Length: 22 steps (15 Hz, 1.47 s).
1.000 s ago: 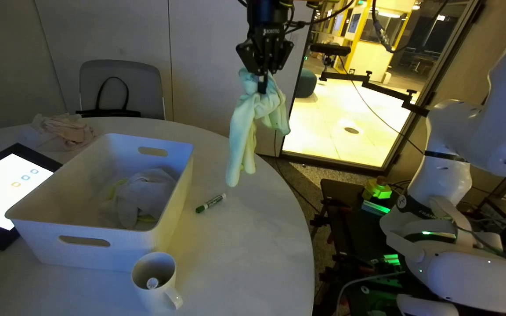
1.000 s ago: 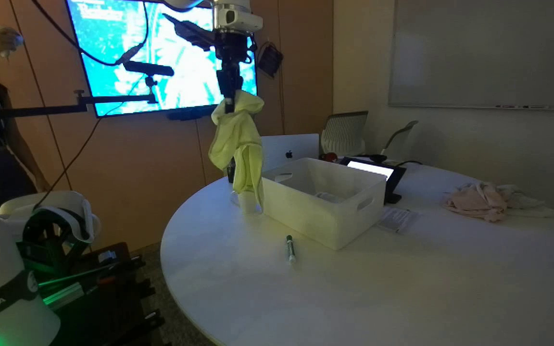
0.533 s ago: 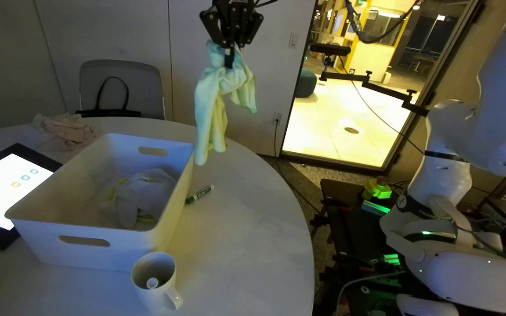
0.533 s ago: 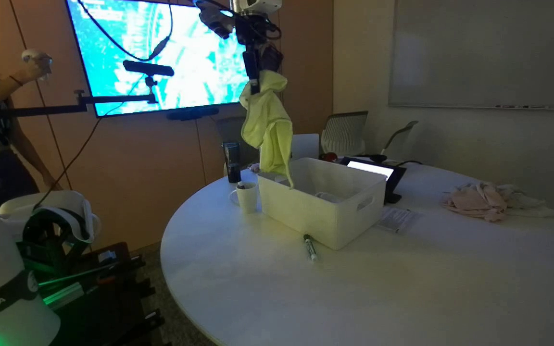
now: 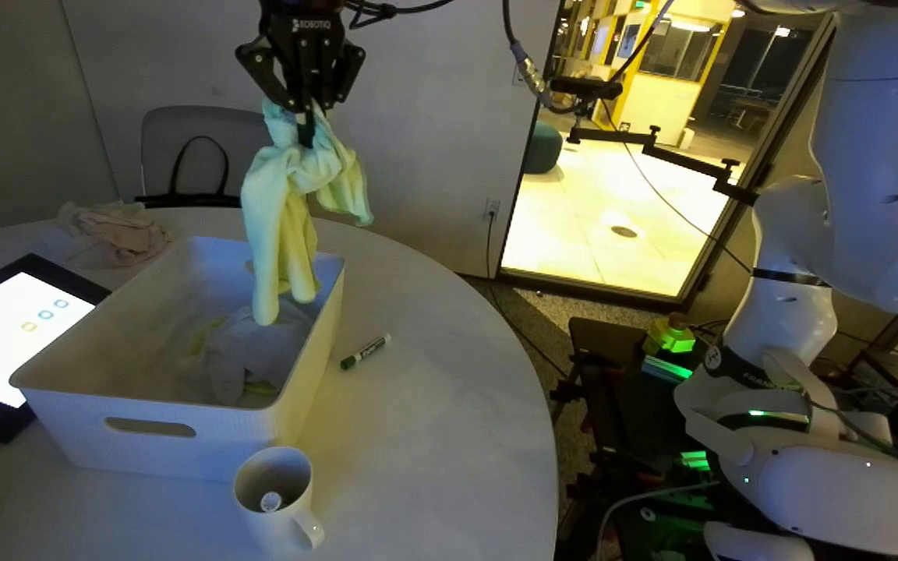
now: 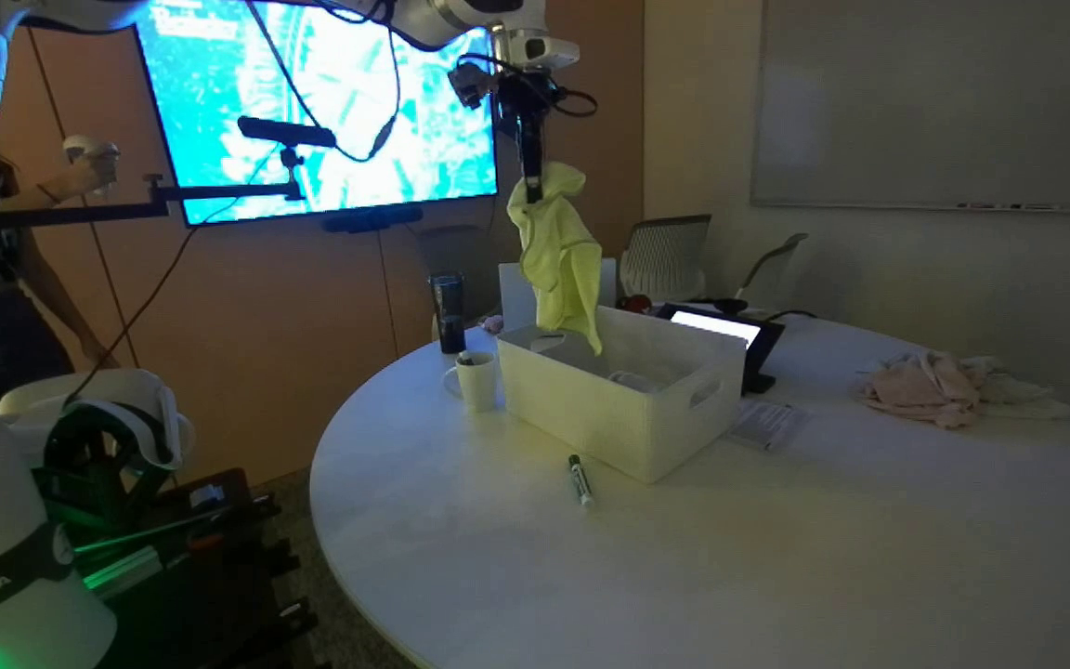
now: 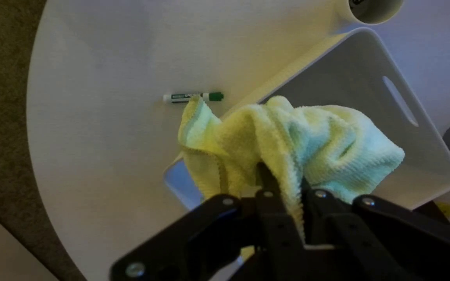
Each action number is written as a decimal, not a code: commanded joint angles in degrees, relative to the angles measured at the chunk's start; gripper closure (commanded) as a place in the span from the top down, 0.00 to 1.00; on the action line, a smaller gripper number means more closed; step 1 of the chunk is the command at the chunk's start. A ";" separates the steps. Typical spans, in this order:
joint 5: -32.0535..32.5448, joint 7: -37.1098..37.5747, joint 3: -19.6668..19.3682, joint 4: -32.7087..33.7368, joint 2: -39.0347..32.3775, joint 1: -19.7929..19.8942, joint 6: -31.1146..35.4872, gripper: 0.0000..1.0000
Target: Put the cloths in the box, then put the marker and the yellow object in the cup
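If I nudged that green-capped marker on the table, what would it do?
The marker would probably roll: it looks cylindrical and lies on its side on the flat table. Pushed toward the box close by, it might stop there.

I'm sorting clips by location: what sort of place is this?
Probably an office meeting room, judging by the whiteboard, the large lit screen and the round-edged table.
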State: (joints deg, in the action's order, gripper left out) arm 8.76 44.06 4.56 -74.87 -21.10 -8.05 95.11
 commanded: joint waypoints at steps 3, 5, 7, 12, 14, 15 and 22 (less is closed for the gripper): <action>-1.85 -5.89 -1.79 14.20 -11.17 -1.08 -2.57 0.12; -2.87 -7.32 -2.30 16.29 -13.27 -0.80 -2.93 0.14; -3.83 -7.85 -2.89 17.89 -14.99 -0.74 -2.91 0.39; -3.63 -8.86 -1.66 16.68 -15.47 0.08 -2.66 0.71; -3.88 -8.75 -1.29 14.33 -14.64 -0.02 -2.09 0.86; -4.13 -9.33 -0.85 12.86 -14.15 0.04 -1.63 0.93; -12.99 -12.59 1.54 -7.38 -9.60 -0.17 8.24 1.00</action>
State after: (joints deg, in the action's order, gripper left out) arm 0.84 33.99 6.42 -71.22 -35.19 -8.13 97.01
